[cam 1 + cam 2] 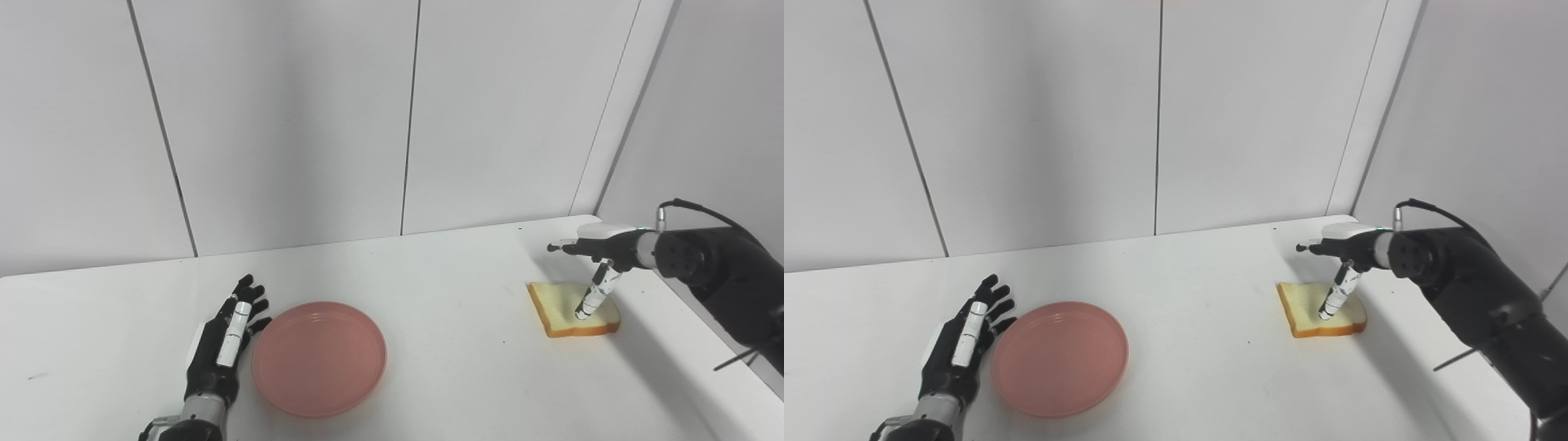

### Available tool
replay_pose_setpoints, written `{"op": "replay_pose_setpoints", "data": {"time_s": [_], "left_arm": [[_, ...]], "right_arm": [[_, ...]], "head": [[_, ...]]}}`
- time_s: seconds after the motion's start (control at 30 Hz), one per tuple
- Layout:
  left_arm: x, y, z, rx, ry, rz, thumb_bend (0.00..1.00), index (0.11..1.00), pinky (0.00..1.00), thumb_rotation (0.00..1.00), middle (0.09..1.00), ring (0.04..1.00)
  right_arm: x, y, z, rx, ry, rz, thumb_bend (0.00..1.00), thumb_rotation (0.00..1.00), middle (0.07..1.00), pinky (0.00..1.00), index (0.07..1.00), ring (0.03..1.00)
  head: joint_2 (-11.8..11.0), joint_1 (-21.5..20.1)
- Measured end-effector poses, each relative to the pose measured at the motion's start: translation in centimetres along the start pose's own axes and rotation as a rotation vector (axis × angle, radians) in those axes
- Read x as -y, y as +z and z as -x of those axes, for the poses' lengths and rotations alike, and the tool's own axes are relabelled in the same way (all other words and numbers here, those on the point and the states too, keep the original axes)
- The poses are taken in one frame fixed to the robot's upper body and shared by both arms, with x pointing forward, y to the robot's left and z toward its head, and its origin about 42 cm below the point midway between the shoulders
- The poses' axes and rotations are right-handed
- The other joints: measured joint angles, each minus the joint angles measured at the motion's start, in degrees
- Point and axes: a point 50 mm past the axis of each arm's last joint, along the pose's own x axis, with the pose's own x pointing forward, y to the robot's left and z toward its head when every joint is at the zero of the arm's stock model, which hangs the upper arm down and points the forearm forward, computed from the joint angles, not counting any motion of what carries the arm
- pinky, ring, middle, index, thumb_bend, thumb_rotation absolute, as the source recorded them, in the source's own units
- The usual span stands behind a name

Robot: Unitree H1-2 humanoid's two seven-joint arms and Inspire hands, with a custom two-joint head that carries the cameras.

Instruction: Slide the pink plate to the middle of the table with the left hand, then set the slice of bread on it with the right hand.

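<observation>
A shallow round pink plastic plate (319, 358) lies flat on the white tabletop (441, 288), toward its near left part. Just left of the plate, the black-and-white left hand (223, 343) rests low over the tabletop with its fingers stretched out and spread, holding nothing; its fingertips reach just beside the plate's far left rim, and whether they touch the rim cannot be told. Well to the right of the plate, close to the tabletop's right edge, lies a square slice of pale toast bread with a golden-brown crust (566, 309), flat on the surface. The right hand (597, 260) hangs above the bread, its arm coming in from the right: one white finger points down with its tip on the top face of the slice, while another part of the hand sticks out level toward the plate. The hand is spread, gripping nothing.
</observation>
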Motion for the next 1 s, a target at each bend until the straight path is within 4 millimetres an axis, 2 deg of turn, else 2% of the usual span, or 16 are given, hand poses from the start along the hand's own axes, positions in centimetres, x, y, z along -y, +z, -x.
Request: {"op": "replay_pose_setpoints", "data": {"time_s": [0.13,0.27,0.57,0.6,0.63,0.7,1.0], "left_arm": [[0.1,0.0,0.0,0.000,-0.001,0.002,0.87,0.894,0.77,0.84,0.893,0.871],[0.2,0.0,0.0,0.001,-0.001,0.004,0.86,0.892,0.77,0.85,0.893,0.871],[0.1,0.1,0.1,-0.003,0.000,0.005,0.85,0.896,0.77,0.85,0.897,0.873],[0.1,0.1,0.1,-0.004,0.000,0.005,0.85,0.895,0.76,0.85,0.898,0.874],[0.2,0.1,0.1,-0.004,0.000,0.005,0.85,0.893,0.76,0.85,0.902,0.877],[0.2,0.1,0.1,-0.004,0.000,0.005,0.84,0.895,0.77,0.85,0.908,0.884],[0.2,0.1,0.1,-0.003,-0.001,0.006,0.85,0.894,0.76,0.84,0.903,0.882]], "right_arm": [[0.2,0.3,-0.3,-0.015,0.081,0.025,1.00,0.27,1.000,0.90,0.976,1.000],[0.0,0.4,-0.6,-0.021,0.146,0.029,1.00,0.30,1.000,0.84,0.982,0.990],[-0.3,-0.1,-0.8,-0.030,0.160,0.011,1.00,0.30,1.000,0.84,0.979,1.000],[-0.4,-0.1,-0.8,-0.032,0.160,0.009,1.00,0.30,1.000,0.86,0.979,1.000],[-0.4,-0.2,-0.9,-0.037,0.159,0.012,1.00,0.30,1.000,0.93,0.978,1.000],[-0.6,-0.1,-1.1,-0.054,0.159,0.029,1.00,0.31,1.000,0.99,0.980,1.000],[-1.5,0.9,-2.1,-0.058,0.079,0.180,1.00,0.35,1.000,1.00,0.956,1.000]], "head": [[0.0,0.1],[0.1,0.2],[0.3,0.4],[0.3,0.4],[0.3,0.4],[0.3,0.4],[0.6,0.6]]}}
